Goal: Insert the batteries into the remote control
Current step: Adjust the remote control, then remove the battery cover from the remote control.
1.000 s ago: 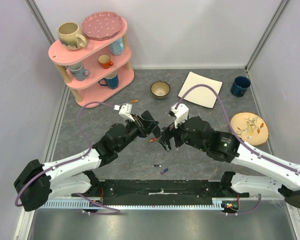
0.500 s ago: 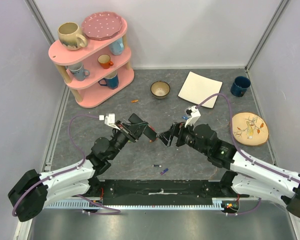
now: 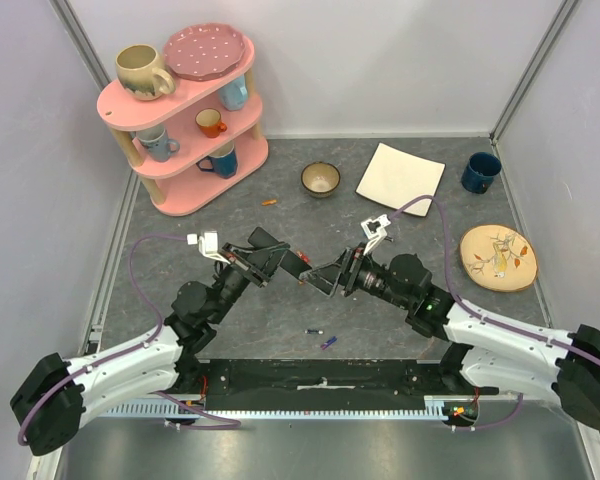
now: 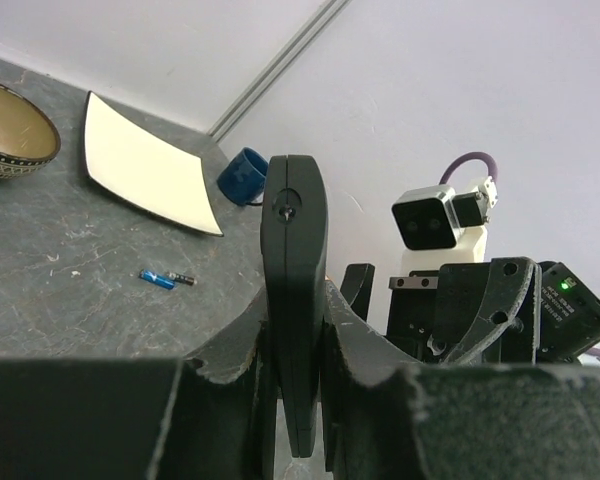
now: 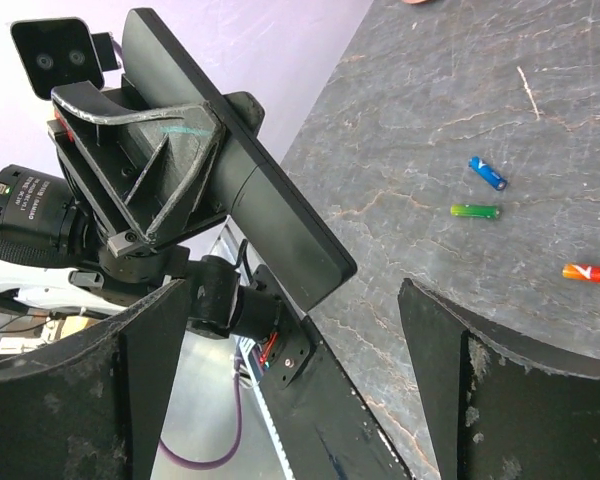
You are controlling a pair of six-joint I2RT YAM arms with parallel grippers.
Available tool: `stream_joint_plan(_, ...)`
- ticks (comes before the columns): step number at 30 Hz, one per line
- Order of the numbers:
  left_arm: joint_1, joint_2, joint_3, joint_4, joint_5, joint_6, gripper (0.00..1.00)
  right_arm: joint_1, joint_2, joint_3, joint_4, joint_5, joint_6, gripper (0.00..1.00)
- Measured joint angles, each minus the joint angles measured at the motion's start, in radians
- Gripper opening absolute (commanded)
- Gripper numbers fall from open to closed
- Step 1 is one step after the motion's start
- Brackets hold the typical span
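Observation:
The remote control [image 4: 293, 260] is a slim black bar held edge-on between my left gripper's [image 4: 295, 335] fingers, lifted off the table. In the right wrist view it [image 5: 242, 175] slants across the frame with its free end between my right gripper's [image 5: 295, 330] wide-open fingers, touching neither. In the top view the left gripper [image 3: 288, 262] and right gripper [image 3: 325, 277] face each other at mid-table. Loose batteries lie on the table: blue [image 5: 487, 172], green [image 5: 475, 211], red-orange [image 5: 590, 272], and a blue [image 4: 157, 279] and a dark one [image 4: 182, 280] near the white plate.
A pink shelf [image 3: 185, 110] with mugs stands at the back left. A small bowl [image 3: 320, 179], white square plate [image 3: 400, 178], blue mug [image 3: 480, 171] and patterned plate [image 3: 498, 257] sit along the back and right. An orange battery [image 3: 269, 202] lies before the shelf.
The left gripper has risen a little, and both grippers have shifted slightly left. The grippers still face each other at mid-table, with the remote in the left one.

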Motion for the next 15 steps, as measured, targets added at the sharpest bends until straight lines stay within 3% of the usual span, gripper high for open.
stream_joint_plan(15, 0.001, 0.036, 0.0, -0.025, 0.0, -0.001, 0.02, 0.0, 0.103, 0.0, 0.117, -0.021, 0.05, 0.82)
